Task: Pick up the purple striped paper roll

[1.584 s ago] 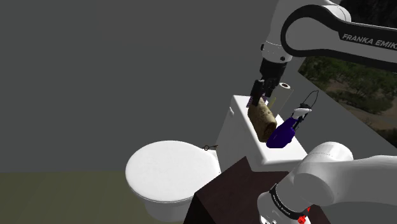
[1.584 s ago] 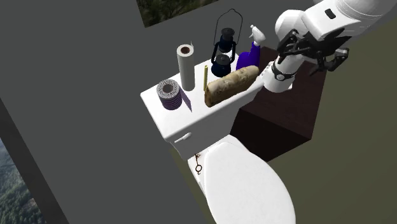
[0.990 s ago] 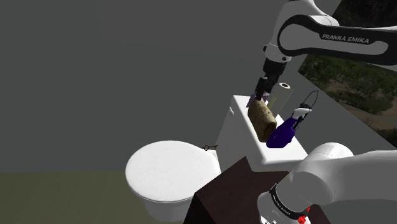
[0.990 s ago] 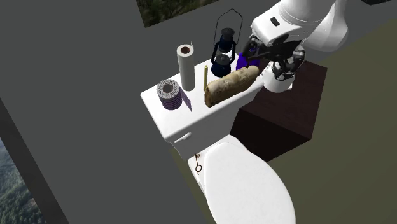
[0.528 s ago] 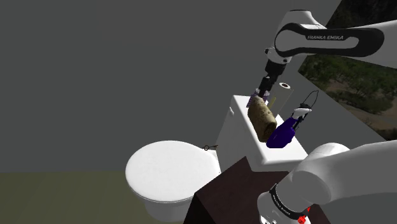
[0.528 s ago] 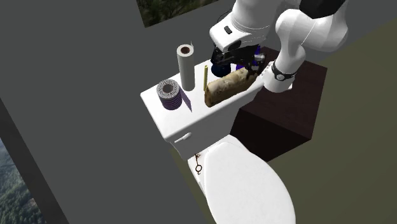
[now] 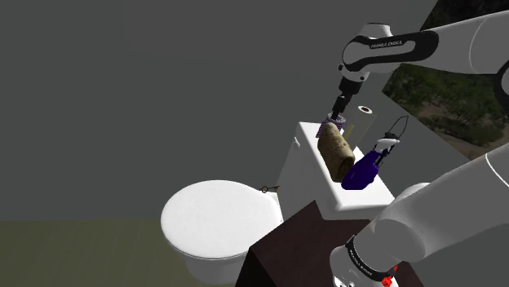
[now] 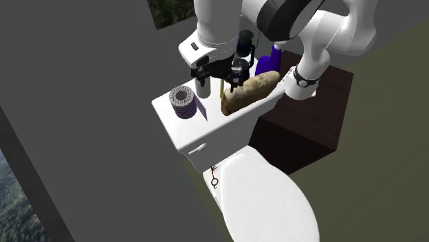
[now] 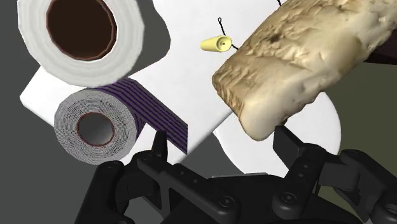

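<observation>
The purple striped paper roll (image 8: 183,102) stands on end at the corner of the white toilet tank lid (image 8: 180,135). In the wrist view the roll (image 9: 105,125) shows a grey layered end with purple stripes down its side. My gripper (image 8: 218,77) hovers open just above the lid, between the roll and a bread loaf (image 8: 249,91). The roll sits just outside one fingertip (image 9: 159,144), untouched; the other fingertip (image 9: 285,137) is above the loaf's end (image 9: 299,60). From the shoulder, the gripper (image 7: 336,122) hangs over the tank's far end.
A tall white paper roll (image 9: 79,30) stands right beside the striped roll. A small yellow candle (image 9: 216,44), a dark lantern (image 8: 242,49) and a purple spray bottle (image 7: 361,169) share the lid. The toilet's closed seat lid (image 7: 220,216) lies below. My dark stand (image 7: 298,249) is near.
The arm has swung across the tank from the spray-bottle end toward the two rolls, lowering over the lid. The fingers have stayed open and nothing on the lid has moved.
</observation>
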